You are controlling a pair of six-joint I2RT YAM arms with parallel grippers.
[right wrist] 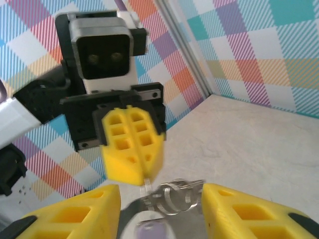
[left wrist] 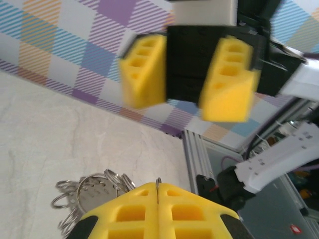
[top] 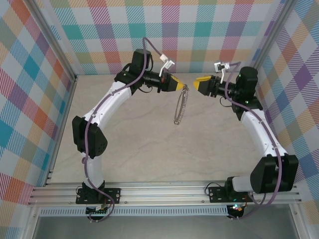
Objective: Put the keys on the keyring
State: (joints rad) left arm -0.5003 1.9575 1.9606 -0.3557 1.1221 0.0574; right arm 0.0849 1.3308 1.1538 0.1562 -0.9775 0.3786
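My left gripper (top: 182, 84) is shut on the top edge of the keyring (top: 179, 107), a long grey scalloped loop hanging down from it above the table. In the left wrist view a thin sliver of metal sticks out between the closed left gripper (left wrist: 158, 185), and the keyring's loops (left wrist: 89, 191) bunch to the left. My right gripper (top: 196, 81) faces it from the right, open. In the right wrist view the right gripper (right wrist: 160, 193) straddles the keyring's loops (right wrist: 175, 197) without touching them. The keyring's shiny disc, with a lilac reflection (right wrist: 149, 233), shows just below them, blurred.
The marbled beige table (top: 149, 144) lies below, ringed by plaid walls (top: 199, 30). An aluminium rail (top: 164, 191) carries both arm bases at the near edge. The two grippers almost meet tip to tip at the back centre.
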